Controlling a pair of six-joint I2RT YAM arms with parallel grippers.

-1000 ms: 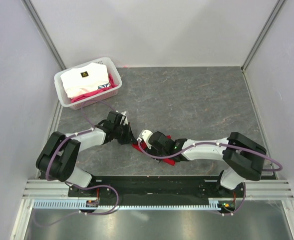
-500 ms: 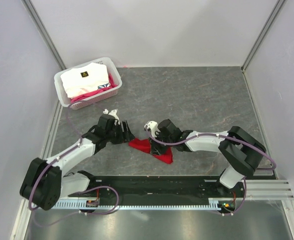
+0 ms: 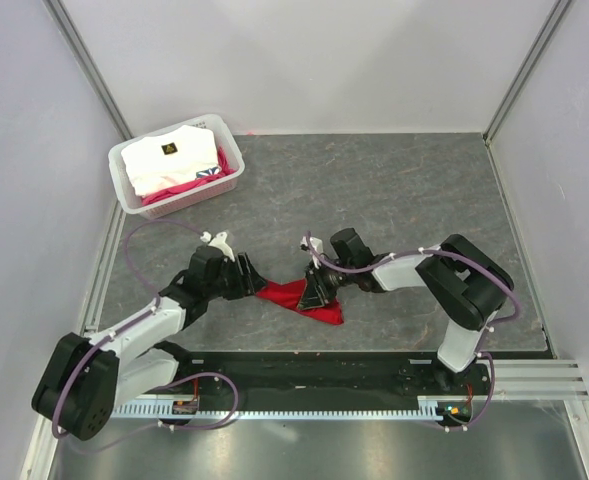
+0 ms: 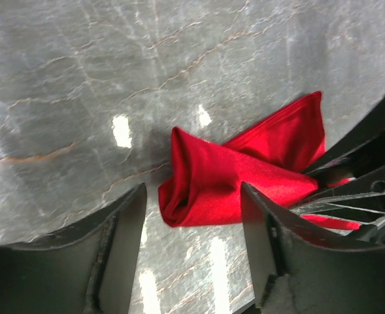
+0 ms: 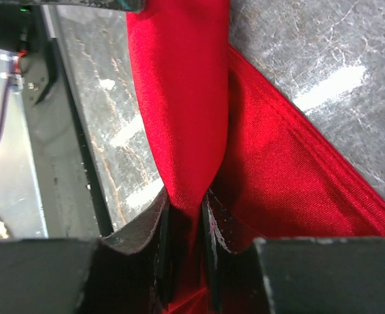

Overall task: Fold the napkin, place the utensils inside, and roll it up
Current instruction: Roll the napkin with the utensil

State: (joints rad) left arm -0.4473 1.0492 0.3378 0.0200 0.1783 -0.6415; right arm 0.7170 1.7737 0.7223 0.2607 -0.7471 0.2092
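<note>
The red napkin [image 3: 296,297] lies bunched and partly rolled on the grey table, near the middle front. My left gripper [image 3: 251,277] is open just left of it. In the left wrist view the roll's end [image 4: 205,190] sits ahead of the gap between the fingers and touches neither one. My right gripper [image 3: 314,290] comes in from the right and is shut on a raised fold of the napkin [image 5: 179,98], pinched between its pads [image 5: 163,229]. The utensils are hidden; no spoon shows in any view.
A white basket [image 3: 124,182] holding white and pink fabric [image 3: 169,158] stands at the back left corner. The black mounting rail [image 3: 314,370] runs along the near edge, and pale walls close in the table on three sides.
My left gripper has opened, let go of the napkin and drawn back to the left. My right gripper has closed on a fold of the napkin, and its wrist has swung toward the back.
</note>
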